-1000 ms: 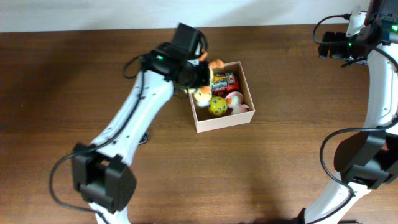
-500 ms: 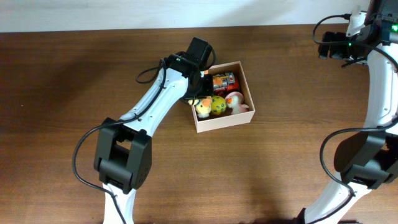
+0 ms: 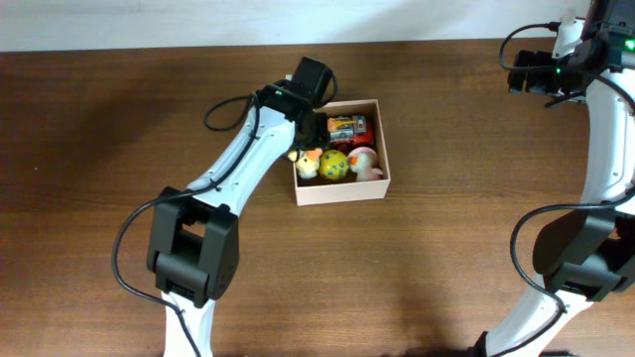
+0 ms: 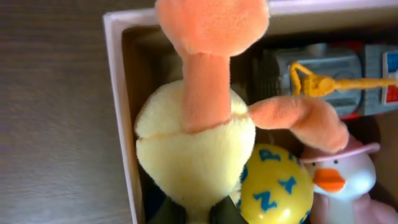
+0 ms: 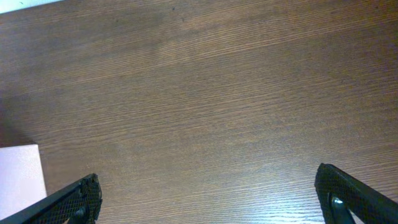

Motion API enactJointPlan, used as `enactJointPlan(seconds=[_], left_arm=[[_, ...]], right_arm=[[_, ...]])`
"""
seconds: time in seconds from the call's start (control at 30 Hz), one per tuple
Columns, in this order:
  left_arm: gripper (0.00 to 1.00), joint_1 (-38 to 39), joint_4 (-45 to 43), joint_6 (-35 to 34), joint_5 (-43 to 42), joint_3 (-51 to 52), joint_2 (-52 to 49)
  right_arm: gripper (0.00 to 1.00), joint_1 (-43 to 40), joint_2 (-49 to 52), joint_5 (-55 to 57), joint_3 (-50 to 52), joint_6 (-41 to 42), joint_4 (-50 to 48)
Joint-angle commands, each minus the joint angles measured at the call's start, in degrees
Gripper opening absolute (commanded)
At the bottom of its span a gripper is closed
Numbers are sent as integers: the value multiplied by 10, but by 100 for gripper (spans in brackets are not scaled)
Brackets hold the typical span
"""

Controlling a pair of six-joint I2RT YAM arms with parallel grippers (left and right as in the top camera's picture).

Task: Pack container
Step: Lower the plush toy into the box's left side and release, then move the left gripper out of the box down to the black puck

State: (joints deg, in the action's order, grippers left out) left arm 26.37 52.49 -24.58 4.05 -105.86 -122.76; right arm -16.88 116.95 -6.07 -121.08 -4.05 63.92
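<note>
the plush chick (image 4: 193, 149), pinched in the left tool (image 4: 198, 216), should be seated inside the container (image 4: 118, 93) before release. the right tool (image 5: 211, 205) is spread wide — idle.

The table (image 5: 217, 93) under the container is made of dark brown wood, and fine grain lines are seen on its smooth, dull top. The container (image 4: 121, 124) is made of matt cardboard, pale pink on the outside. Inside the container, a plush toy (image 4: 193, 143) is covered in soft, fuzzy yellow and orange cloth. Beside it, a yellow ball (image 4: 273, 186), a duck (image 4: 342, 180) and a grey toy vehicle (image 4: 329, 81) look like smooth, slightly shiny plastic. A rough, dotted skin is seen on the black fingers (image 5: 81, 198) of the right gripper (image 5: 206, 180).
</note>
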Motion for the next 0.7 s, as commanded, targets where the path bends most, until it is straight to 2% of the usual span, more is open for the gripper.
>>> enactJointPlan(seconds=[0.0, 0.07, 0.1, 0.13, 0.17, 0.2, 0.3, 0.33, 0.53, 0.67], left_arm=[[2, -23, -14, 39, 27, 0, 0], [2, -30, -20, 48, 26, 0, 0], [5, -36, -21, 50, 26, 0, 0], [13, -37, -21, 50, 26, 0, 0], [30, -38, -21, 50, 26, 0, 0], [41, -38, -21, 50, 26, 0, 0], [62, -37, -25, 50, 25, 0, 0], [66, -37, -27, 50, 22, 0, 0], [70, -37, -28, 50, 13, -15, 0], [72, -37, 16, 50, 14, -74, 10]], right_arm=[[99, 0, -14, 3, -6, 5, 0], [99, 0, -14, 3, -6, 5, 0], [99, 0, -14, 3, -6, 5, 0], [99, 0, -14, 3, -6, 5, 0], [99, 0, -14, 3, -6, 5, 0], [99, 0, -14, 3, -6, 5, 0], [99, 0, -14, 3, -6, 5, 0], [99, 0, -14, 3, -6, 5, 0], [99, 0, -14, 3, -6, 5, 0], [99, 0, -14, 3, -6, 5, 0]])
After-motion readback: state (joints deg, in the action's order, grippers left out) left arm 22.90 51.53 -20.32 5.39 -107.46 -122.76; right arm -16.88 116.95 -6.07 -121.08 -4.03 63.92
